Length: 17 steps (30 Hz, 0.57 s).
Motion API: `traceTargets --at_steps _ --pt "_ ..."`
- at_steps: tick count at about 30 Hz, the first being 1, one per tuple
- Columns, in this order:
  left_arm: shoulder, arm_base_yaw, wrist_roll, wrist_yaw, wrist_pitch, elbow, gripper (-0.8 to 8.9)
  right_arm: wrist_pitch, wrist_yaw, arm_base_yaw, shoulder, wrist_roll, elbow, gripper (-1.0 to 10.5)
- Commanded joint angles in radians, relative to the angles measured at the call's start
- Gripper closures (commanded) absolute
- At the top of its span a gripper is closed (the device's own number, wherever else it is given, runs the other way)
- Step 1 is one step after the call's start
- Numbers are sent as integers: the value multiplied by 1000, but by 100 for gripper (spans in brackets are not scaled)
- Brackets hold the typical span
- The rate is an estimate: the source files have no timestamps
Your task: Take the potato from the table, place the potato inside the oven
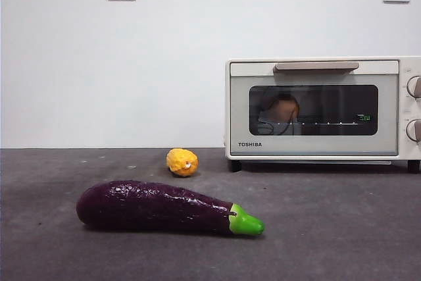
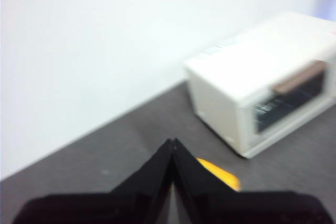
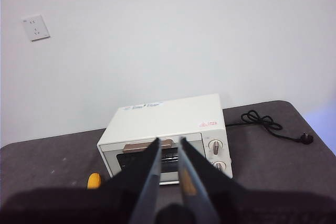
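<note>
Potato (image 1: 284, 108) sits inside the oven (image 1: 316, 149), visible as an orange-brown shape behind the dark glass on the window's left side. Oven door looks closed, beige handle (image 1: 316, 66) across the top, two knobs (image 1: 414, 87) on the right edge. On the table (image 1: 342, 228) in front: a glossy purple eggplant (image 1: 158, 206) w/ green stem end lying on its side, and a small bumpy yellow lump (image 1: 182, 162) further back, near the oven's left corner. Left gripper (image 2: 172, 142) is up in the air, jaws pressed together, empty. Right gripper (image 3: 167, 142) hangs high above the table facing the oven, jaws slightly parted w/ nothing between them. Power cord (image 3: 265, 121) trails off behind the oven
</note>
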State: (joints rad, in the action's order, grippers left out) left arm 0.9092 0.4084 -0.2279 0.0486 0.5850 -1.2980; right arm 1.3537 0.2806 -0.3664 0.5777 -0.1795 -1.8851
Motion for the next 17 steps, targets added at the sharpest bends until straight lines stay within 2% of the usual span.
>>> traceTargets --at_steps 1,7,11,17 --pt "-89 -63 -40 -4 -142 212 817 23 0 -1 2 0 -1 884" --pt "-259 -169 -32 -5 -397 573 817 23 0 -1 2 0 -1 884" --pt "-354 -214 22 -4 -549 782 817 23 0 -1 2 0 -1 884" --pt "-498 -278 84 -4 -594 987 817 23 0 -1 2 0 -1 884"
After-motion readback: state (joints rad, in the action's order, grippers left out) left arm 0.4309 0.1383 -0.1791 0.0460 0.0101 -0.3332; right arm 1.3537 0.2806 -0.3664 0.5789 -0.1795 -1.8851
